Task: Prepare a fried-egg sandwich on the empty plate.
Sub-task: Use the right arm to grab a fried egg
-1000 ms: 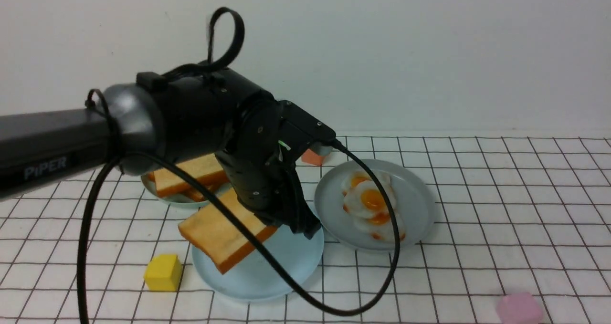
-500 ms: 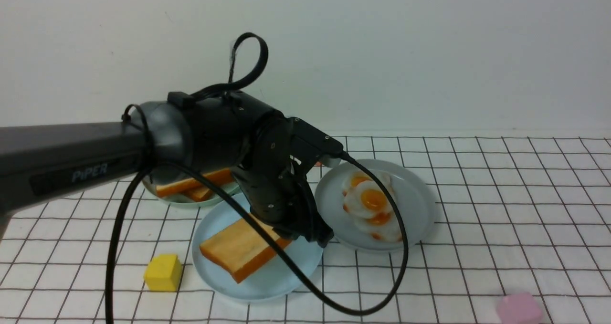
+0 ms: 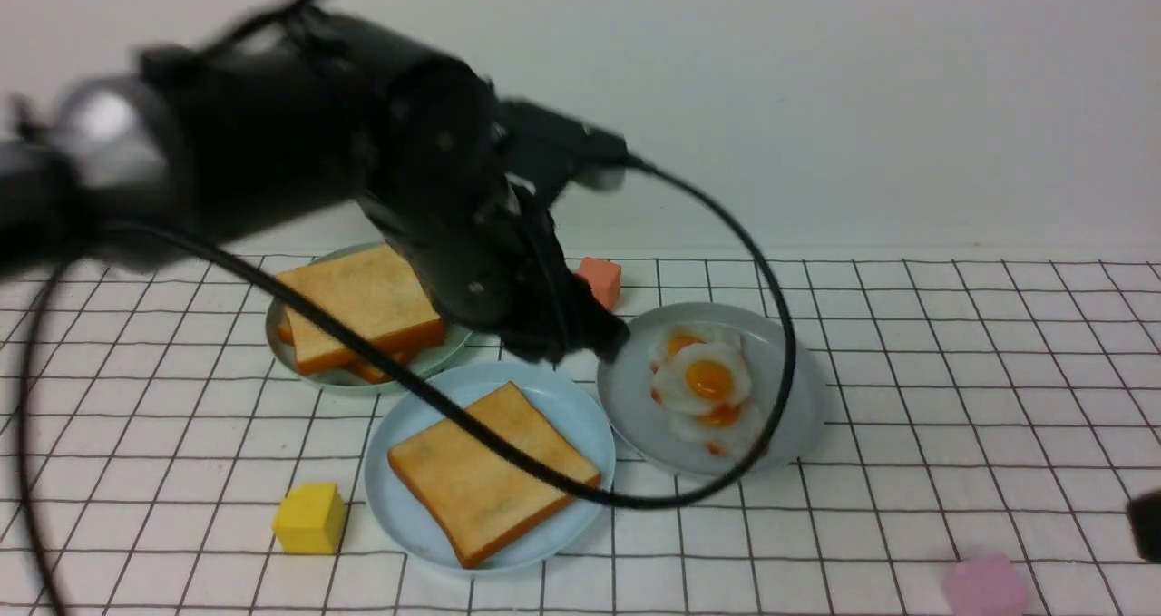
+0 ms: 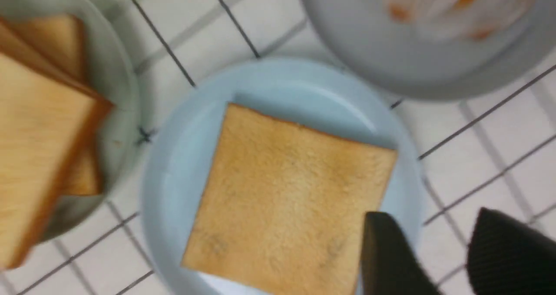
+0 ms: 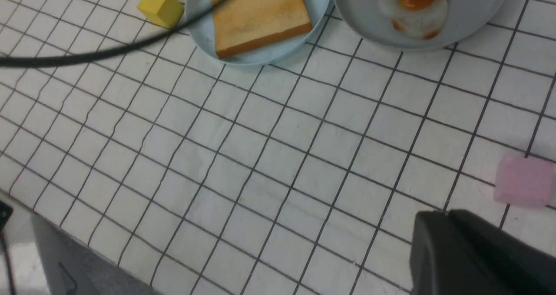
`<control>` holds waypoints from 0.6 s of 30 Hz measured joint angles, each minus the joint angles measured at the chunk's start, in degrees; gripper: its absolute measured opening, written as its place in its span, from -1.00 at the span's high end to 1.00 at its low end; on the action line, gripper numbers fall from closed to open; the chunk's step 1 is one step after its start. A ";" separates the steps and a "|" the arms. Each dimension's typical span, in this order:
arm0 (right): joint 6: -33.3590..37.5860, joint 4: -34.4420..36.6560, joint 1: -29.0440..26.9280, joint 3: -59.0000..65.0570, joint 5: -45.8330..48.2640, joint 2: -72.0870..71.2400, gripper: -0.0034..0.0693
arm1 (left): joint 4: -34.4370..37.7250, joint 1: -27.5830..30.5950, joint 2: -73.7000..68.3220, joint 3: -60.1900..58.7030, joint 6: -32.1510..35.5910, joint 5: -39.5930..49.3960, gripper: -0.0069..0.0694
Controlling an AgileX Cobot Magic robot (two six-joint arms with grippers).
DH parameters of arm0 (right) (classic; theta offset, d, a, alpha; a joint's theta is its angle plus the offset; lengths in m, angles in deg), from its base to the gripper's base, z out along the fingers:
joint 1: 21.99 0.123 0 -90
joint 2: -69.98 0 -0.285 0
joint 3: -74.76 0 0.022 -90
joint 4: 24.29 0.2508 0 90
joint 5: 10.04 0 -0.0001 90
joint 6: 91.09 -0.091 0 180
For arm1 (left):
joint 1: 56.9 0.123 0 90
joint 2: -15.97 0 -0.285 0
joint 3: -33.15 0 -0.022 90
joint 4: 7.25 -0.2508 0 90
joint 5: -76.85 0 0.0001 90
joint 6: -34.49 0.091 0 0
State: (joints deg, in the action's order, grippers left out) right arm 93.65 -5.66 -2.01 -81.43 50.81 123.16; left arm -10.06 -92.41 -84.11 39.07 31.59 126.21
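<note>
**Front view and wrist views: one toast on the plate, left jaws apart and empty**

Left gripper (image 3: 580,339): hangs in the air, tip pointing down, above where the plates nearly meet. It is motion-blurred in the front view. In the left wrist view its two dark fingers (image 4: 386,251) stand apart, with plate and cloth showing between them. It grips nothing and touches nothing.

Right gripper (image 5: 460,247): only a dark housing shows at the frame edge, over bare checked cloth (image 5: 260,156) and near the pink block (image 5: 523,182). I cannot tell whether the jaws are parted or closed. Nothing is seen in them.

Sky-blue plate (image 3: 567,407): sits near the middle of the cloth. One toast slice (image 3: 492,471) lies flat on it, turned corner-on, with its 4 o'clock corner reaching the rim.

Bearings from the sky-blue plate, front view:
- 10 o'clock: pale green plate (image 3: 317,380), just beside, carrying stacked toast slices (image 3: 358,298).
- 2 o'clock: grey plate (image 3: 635,416), rims almost touching, carrying overlapping fried eggs (image 3: 703,380).
- 8 o'clock: yellow cube (image 3: 310,518), near the rim.
- 1 o'clock: orange-red block (image 3: 600,280), beyond the plates.
- 4 o'clock: the pink block, well apart.

Black cable (image 3: 508,457) from the left arm loops across in front of the toast slice.
</note>
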 joint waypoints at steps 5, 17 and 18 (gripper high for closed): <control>1.44 0.04 0.00 0.00 -9.48 12.60 0.71 | 1.23 0.00 20.54 -7.23 -0.47 -2.22 0.85; 1.55 2.06 -2.72 -12.81 -16.61 45.41 0.18 | 6.20 0.00 61.75 -43.82 -0.54 -18.08 0.85; 1.55 3.18 -3.63 -14.68 -16.61 48.03 0.14 | 6.72 0.00 63.82 -45.76 -0.60 -19.34 0.85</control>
State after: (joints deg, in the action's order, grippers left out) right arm 95.20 -2.47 -5.64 -96.11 34.20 171.18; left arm -3.34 -92.41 -20.29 -6.69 30.99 106.87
